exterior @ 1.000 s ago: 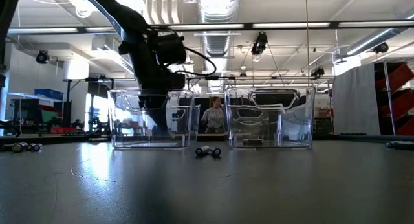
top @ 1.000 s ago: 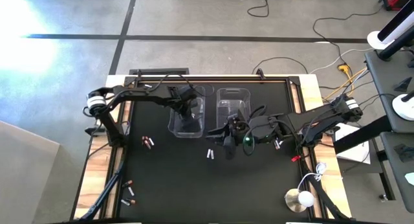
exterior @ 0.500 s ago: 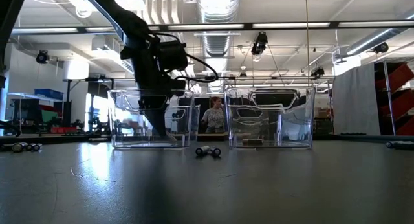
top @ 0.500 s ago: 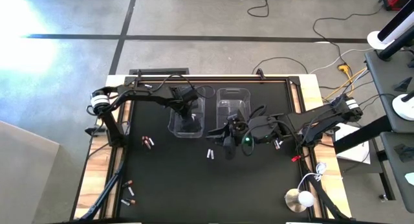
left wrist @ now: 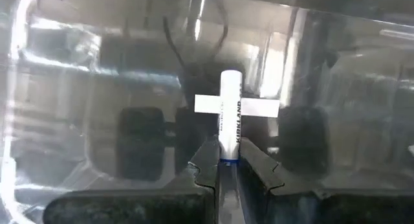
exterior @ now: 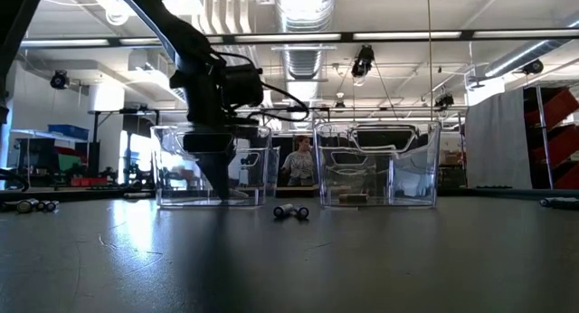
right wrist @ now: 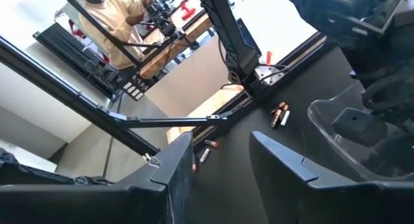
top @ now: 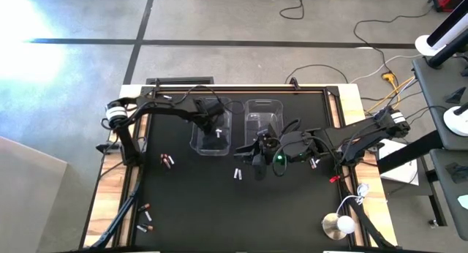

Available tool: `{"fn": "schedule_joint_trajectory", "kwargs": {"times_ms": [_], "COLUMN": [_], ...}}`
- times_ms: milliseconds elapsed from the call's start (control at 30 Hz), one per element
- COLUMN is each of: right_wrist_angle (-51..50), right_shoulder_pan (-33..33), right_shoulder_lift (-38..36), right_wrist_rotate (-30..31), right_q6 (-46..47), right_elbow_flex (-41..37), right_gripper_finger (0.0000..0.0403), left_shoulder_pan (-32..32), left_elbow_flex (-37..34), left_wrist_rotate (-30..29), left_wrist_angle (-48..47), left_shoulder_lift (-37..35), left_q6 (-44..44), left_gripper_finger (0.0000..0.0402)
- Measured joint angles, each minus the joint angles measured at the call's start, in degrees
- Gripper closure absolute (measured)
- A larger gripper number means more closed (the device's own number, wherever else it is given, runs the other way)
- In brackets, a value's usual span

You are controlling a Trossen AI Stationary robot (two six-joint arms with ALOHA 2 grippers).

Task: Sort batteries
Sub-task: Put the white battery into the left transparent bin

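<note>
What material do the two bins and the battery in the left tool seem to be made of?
The bins look like clear, glossy plastic: the room shows through their walls, with reflections. The battery held by the left tool seems metal under a smooth white printed wrap; the metal itself barely shows.

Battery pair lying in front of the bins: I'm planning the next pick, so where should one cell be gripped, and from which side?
Probably from straight above, jaws closing across one cell's round body at mid-length. The battery pair lies flat on the table, cells side by side, so a level approach would meet the table.
</note>
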Motion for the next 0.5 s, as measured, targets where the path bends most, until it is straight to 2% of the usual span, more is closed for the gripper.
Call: {"fn": "schedule_joint_trajectory", "kwargs": {"times_ms": [500], "right_wrist_angle": [-0.11], "right_shoulder_pan": [-0.66], "right_shoulder_lift": [0.0], "right_wrist_rotate": [0.04], "right_q6": [0.46], "right_elbow_flex": [0.0], "right_gripper_finger": [0.0259], "left_shoulder_pan": [0.0], "left_elbow_flex": [4.1], "left_wrist_rotate": [-0.31], "left_wrist_angle": [-1.59], "left_shoulder_lift": [2.48], "left_q6": [-0.23], "left_gripper_finger": [0.0388]}}
